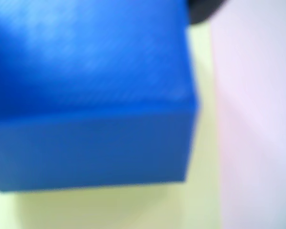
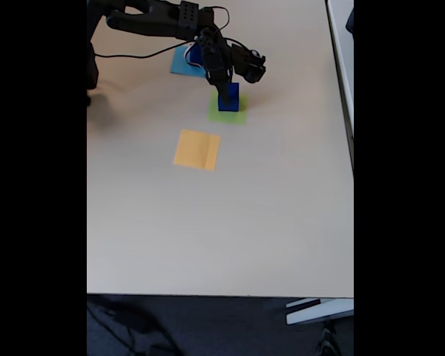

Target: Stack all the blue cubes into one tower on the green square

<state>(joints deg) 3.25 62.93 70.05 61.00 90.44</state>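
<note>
A blue cube sits on the green square at the table's far side, where the tower belongs, the gripper poised over it, its grasp impossible to judge.

Your wrist view presses close to a solid dark-blue cube on the flat lime-green paper square. Your fixed view looks down from high above the beige desk, sharing both.

Arm stretched across fixed view, wrist bent down, fingers pointing downward.
</note>
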